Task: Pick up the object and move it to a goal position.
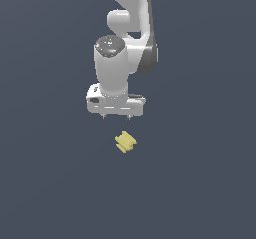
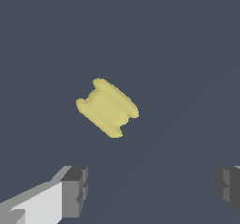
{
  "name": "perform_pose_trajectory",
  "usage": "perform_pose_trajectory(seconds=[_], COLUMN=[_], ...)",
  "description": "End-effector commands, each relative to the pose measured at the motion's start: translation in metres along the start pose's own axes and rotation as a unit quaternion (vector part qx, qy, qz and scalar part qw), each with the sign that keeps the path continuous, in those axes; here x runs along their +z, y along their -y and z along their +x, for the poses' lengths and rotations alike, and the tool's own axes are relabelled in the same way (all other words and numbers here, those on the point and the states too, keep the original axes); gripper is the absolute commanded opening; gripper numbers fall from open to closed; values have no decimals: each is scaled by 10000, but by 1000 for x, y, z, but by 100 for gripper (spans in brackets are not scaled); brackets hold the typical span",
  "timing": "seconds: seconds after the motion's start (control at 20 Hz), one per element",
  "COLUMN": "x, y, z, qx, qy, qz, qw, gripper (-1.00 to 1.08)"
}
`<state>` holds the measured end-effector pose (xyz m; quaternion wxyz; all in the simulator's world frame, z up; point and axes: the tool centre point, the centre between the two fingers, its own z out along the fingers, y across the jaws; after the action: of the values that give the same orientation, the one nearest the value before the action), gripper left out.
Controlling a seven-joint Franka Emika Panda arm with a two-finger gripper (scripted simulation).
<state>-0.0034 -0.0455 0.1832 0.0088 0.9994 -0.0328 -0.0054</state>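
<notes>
While tool hangs open, empty, object lies apart below, ridges running diagonally.

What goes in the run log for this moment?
phase: approach | fingers: open, empty | yellow block: on floor, ungrasped | gripper: above block

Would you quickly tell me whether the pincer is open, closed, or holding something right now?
Pincer: open and empty; the pale yellow block lies apart from it, not between the fingers.
</notes>
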Motion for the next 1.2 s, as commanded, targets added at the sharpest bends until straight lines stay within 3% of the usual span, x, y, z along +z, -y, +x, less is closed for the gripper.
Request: perform_pose_trajectory(seconds=[0.0, 1.15], x=[0, -4], y=[0, 14], z=[0, 7], qx=[0, -184], qy=[0, -99], qz=[0, -118], qw=[10000, 9997], gripper=[100, 100])
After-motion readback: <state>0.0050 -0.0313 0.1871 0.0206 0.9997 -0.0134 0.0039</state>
